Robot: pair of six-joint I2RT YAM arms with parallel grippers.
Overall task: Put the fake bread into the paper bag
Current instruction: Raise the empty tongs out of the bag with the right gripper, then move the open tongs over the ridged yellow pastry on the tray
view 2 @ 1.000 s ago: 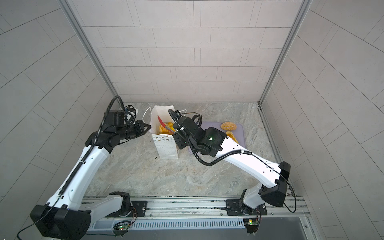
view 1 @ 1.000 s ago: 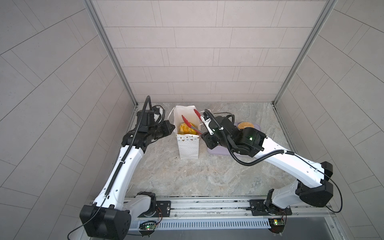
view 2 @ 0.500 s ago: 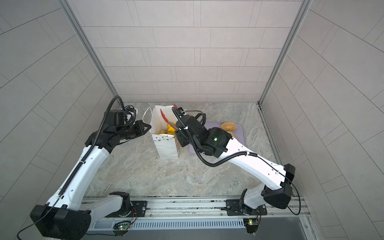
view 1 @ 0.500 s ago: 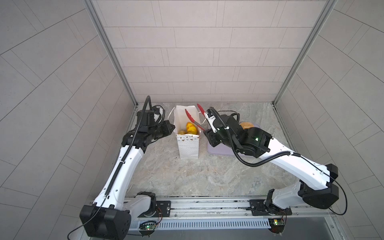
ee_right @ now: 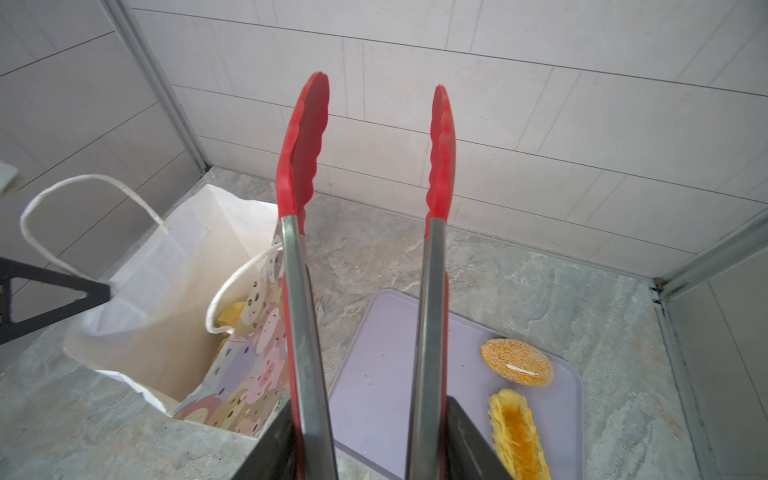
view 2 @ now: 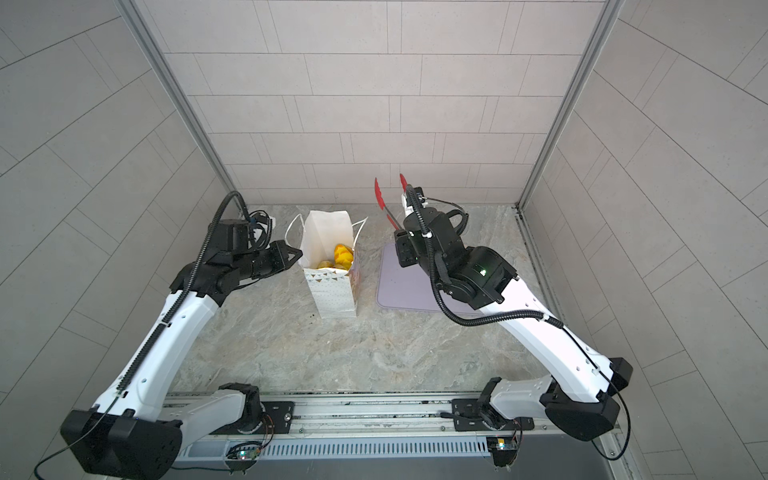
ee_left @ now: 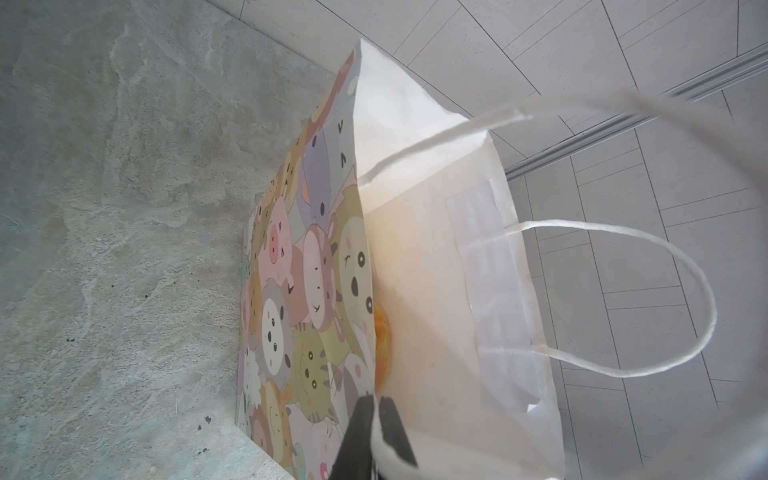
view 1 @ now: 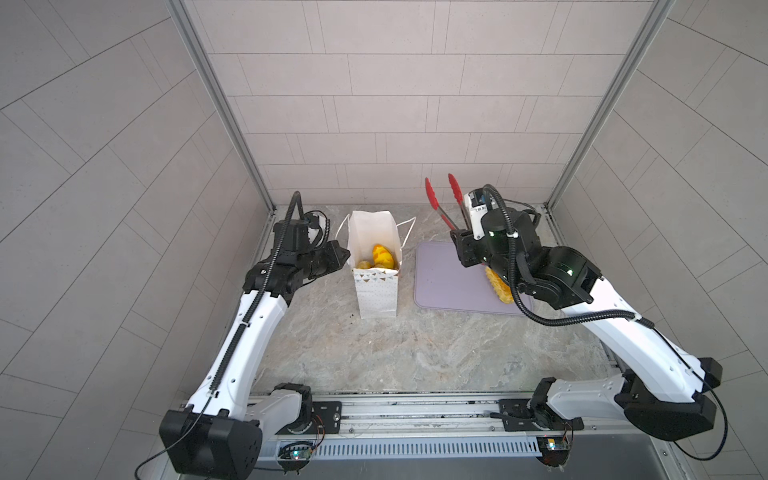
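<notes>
The white paper bag (view 1: 376, 286) (view 2: 334, 291) stands upright and open, with yellow fake bread (view 1: 382, 257) (view 2: 343, 255) lying inside. My left gripper (view 1: 345, 253) (ee_left: 376, 401) is shut on the bag's left rim. My right gripper (view 1: 462, 240) (ee_right: 370, 419) is shut on the handles of red-tipped tongs (view 1: 446, 203) (ee_right: 305, 166). The tongs point up and away over the lilac tray, spread apart with nothing between the tips. On the tray lie a seeded bun (ee_right: 517, 368) and a ridged loaf (ee_right: 517, 432) (view 1: 498, 289). In both top views my right arm hides the bun.
The lilac tray (view 1: 449, 274) (view 2: 399, 286) (ee_right: 382, 374) lies flat just right of the bag. Tiled walls close in the back and both sides of the marble table (view 1: 374, 353). The bag's cord handles (ee_left: 665, 299) stick out on both sides.
My right arm has lifted the tongs out of the bag and swung them right, over the tray. The bread stayed in the bag. The left arm has not moved.
</notes>
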